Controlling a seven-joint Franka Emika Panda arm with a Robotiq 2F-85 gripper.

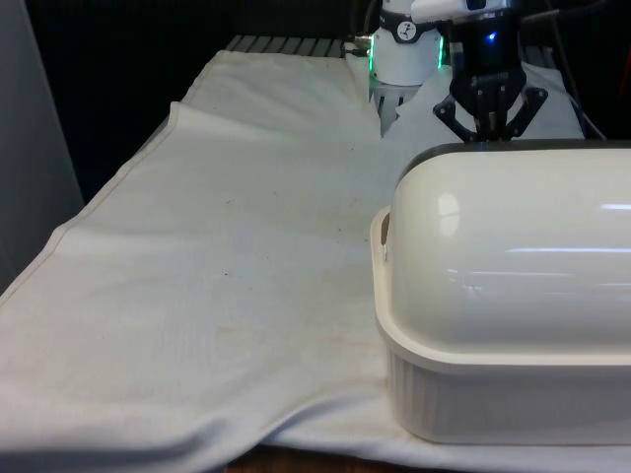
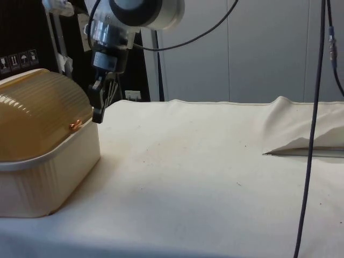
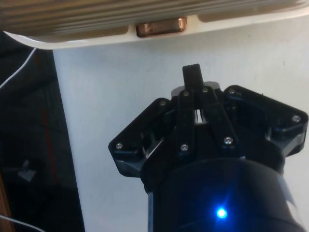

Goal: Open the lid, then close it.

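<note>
A cream bread box (image 1: 513, 384) stands on the white cloth at the front view's right, its back to that camera. Its ribbed roll-top lid (image 2: 37, 110) is down, and the small copper handle (image 2: 76, 125) rests at the base's rim (image 2: 54, 158). My black gripper (image 2: 98, 115) hangs just in front of the handle, a short gap away, fingers shut and empty. The wrist view has the handle (image 3: 160, 27) ahead and somewhat to the left of the closed fingertips (image 3: 192, 72). In the front view the gripper (image 1: 485, 126) sits behind the box's top edge.
The white cloth (image 1: 227, 266) covers the table, with a raised fold (image 2: 301, 126) at the side view's right. A black cable (image 2: 313, 134) hangs down near that fold. The table's edge (image 1: 108, 187) runs along the front view's left.
</note>
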